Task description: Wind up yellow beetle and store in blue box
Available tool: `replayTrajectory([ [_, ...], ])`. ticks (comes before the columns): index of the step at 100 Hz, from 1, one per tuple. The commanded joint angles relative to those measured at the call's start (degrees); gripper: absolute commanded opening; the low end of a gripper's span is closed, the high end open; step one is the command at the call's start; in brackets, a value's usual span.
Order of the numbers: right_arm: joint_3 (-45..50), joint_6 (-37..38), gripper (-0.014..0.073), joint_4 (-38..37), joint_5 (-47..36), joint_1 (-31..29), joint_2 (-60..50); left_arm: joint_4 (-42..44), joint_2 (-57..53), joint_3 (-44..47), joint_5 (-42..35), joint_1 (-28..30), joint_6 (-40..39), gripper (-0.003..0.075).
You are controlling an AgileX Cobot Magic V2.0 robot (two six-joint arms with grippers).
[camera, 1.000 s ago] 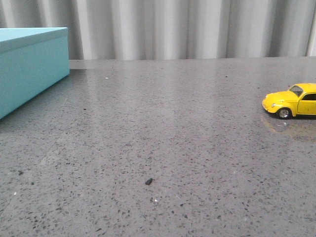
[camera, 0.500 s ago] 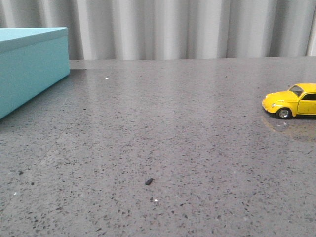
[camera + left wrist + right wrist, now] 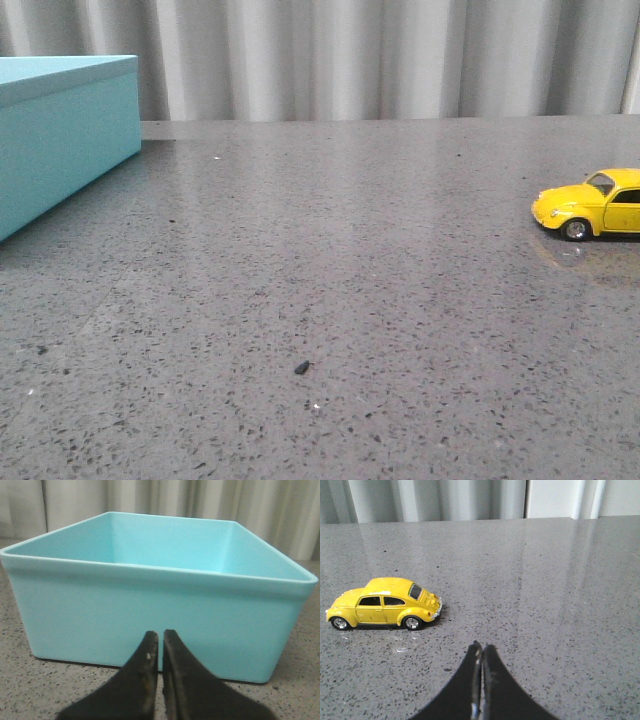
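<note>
The yellow beetle (image 3: 598, 204) stands on its wheels at the right edge of the front view, partly cut off by the frame. It shows whole in the right wrist view (image 3: 385, 604), ahead of and to one side of my right gripper (image 3: 482, 647), which is shut and empty. The blue box (image 3: 60, 130) stands at the far left of the front view. In the left wrist view the blue box (image 3: 155, 605) is open-topped with no lid and looks empty inside. My left gripper (image 3: 160, 635) is shut and empty just in front of its near wall. Neither gripper shows in the front view.
The grey speckled table (image 3: 330, 290) stretches between box and car. A small dark speck (image 3: 301, 367) lies on it near the front middle. A pale pleated curtain (image 3: 380, 55) hangs behind the table's far edge.
</note>
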Motion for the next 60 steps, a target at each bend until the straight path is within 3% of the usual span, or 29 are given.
replayTrajectory([
  [1,1.2,-0.5,-0.0063,-0.5,-5.2,-0.4,-1.0,-0.6,-1.8,1.5,-5.0,-0.1,-0.6,-0.0021],
  [60,1.2,-0.5,-0.0061,-1.0,-2.6,-0.4,-0.5,-0.6,-1.8,1.5,-5.4,-0.1,-0.6,-0.0021],
])
